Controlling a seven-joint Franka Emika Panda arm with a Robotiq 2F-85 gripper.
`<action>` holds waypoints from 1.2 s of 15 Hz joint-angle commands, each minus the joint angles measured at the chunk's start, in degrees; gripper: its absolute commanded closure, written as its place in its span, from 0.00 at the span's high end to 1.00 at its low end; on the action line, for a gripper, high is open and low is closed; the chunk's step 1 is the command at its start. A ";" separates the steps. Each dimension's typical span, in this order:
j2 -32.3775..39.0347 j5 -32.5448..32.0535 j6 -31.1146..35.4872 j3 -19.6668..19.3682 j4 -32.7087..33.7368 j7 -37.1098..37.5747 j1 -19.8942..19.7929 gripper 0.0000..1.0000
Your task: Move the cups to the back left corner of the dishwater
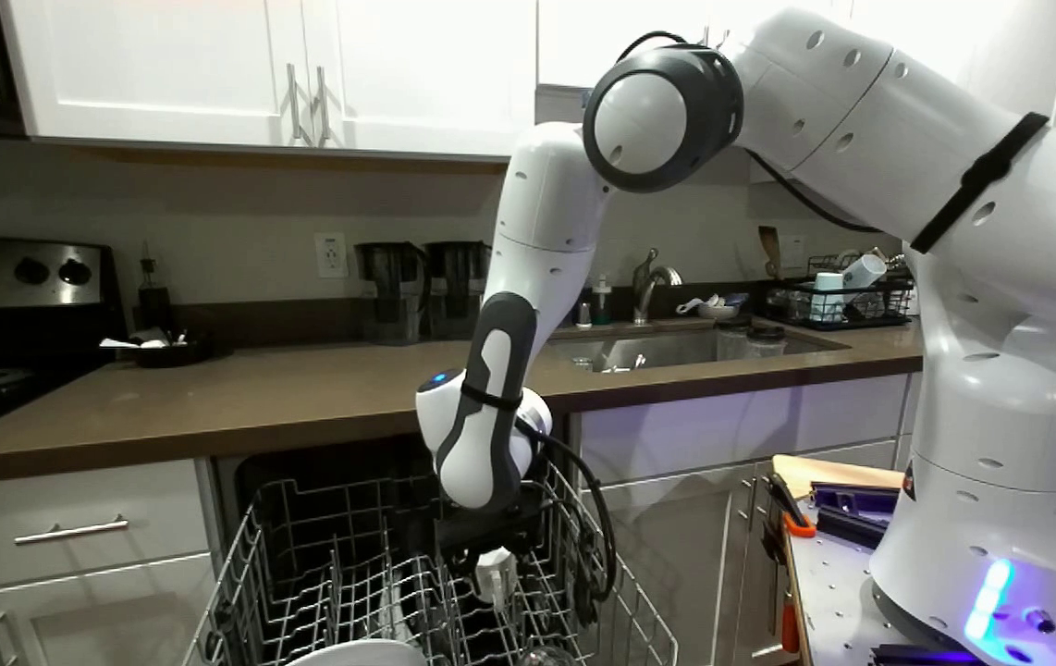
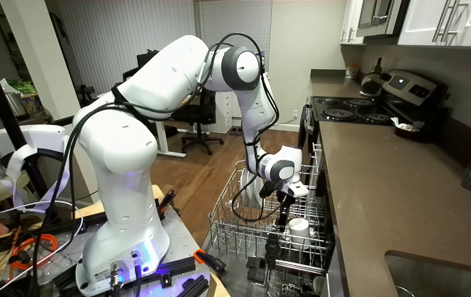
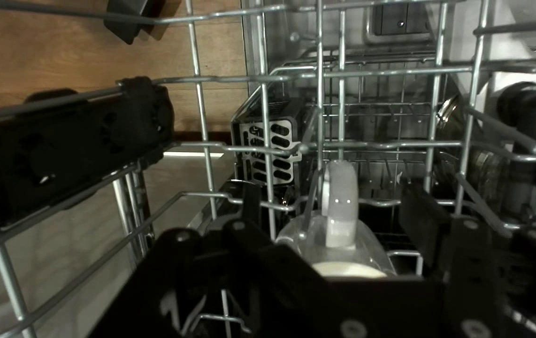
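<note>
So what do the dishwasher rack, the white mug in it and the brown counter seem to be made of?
Rack: metal wire, perhaps coated; pale grey, with bright streaks along it.
Mug: probably glazed ceramic; white, glossy, with small bright glints on its handle in the wrist view.
Counter: smooth brown with a soft sheen; possibly stone or laminate, cannot tell which.

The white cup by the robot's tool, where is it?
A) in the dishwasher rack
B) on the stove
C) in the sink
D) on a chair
A, because an exterior view shows the white cup among the wires of the dishwasher rack.
</note>
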 commanded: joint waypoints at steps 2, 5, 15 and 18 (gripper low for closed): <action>-0.67 1.30 -2.63 -0.04 0.39 -0.82 0.15 0.70; -0.87 1.28 -2.65 -0.03 0.45 -0.80 0.19 0.68; -1.13 2.24 -3.05 1.77 1.74 -1.58 -1.35 0.65; -0.80 2.41 -2.99 2.32 2.63 -1.84 -1.67 0.64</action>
